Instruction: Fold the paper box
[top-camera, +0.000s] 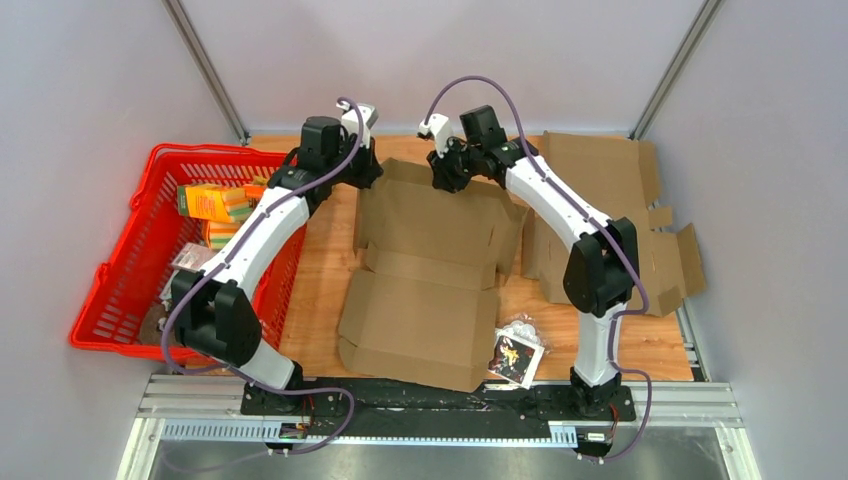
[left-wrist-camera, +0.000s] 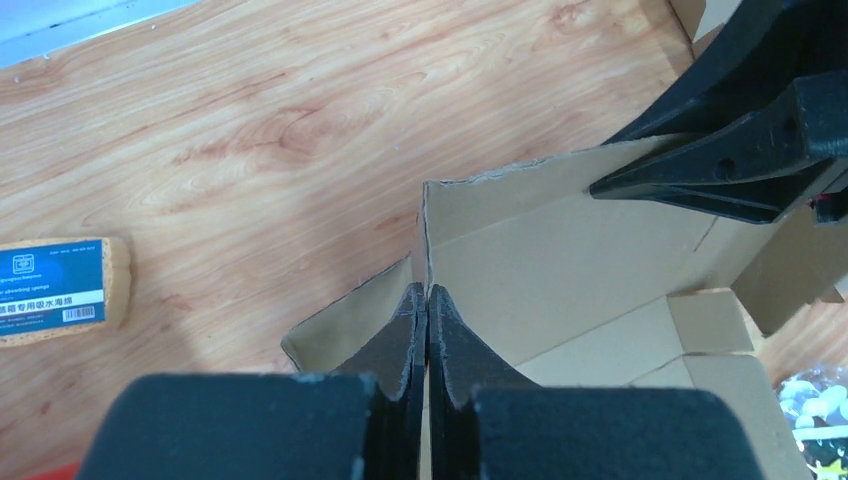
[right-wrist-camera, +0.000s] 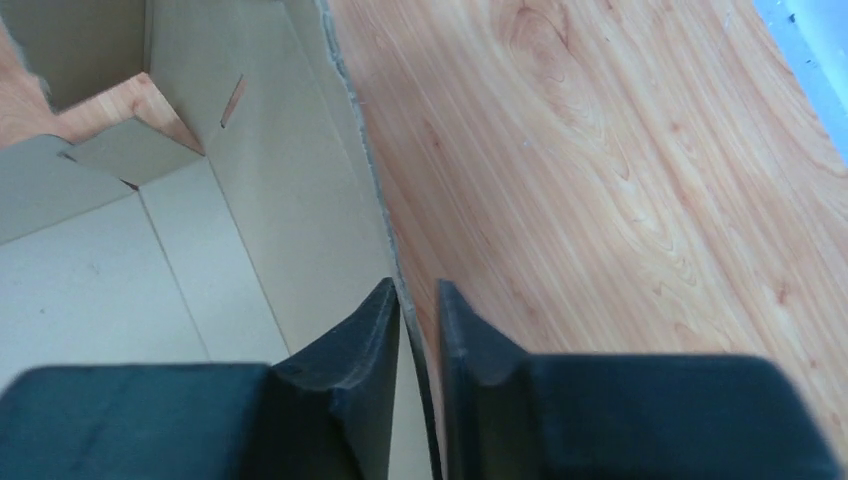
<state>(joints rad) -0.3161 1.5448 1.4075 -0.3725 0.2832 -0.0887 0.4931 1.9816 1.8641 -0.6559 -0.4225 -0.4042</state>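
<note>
In the middle of the wooden table (top-camera: 320, 262), a brown box (top-camera: 430, 270), lying open and only partly folded. Far wall and far left side standing up. Near flaps flat on the wood, toward the arm bases.

At the far left corner of the box, the left claw (top-camera: 365, 168). Fingers pressed tight together, pinching the top edge of the cardboard right where two walls meet.

Along the far wall, a bit to the right, the right claw (top-camera: 443, 172). One finger inside the wall and one outside, with the top edge of the cardboard running between them. Only a thin gap between the fingers. Hard to tell if squeezing the wall or just sitting around it.

Both claws near each other, not touching.

To the left of the box, a red basket (top-camera: 200, 150) with an orange pack (top-camera: 215, 203) and other things inside. To the right, another piece of flat cardboard (top-camera: 600, 190), partly under the right arm. Near the front right corner of the box, a small shiny packet (top-camera: 517, 352) on the table. Seen from the left wrist, a yellow sponge (left-wrist-camera: 60, 290) with a blue label, lying on the wood, well apart from the box.
</note>
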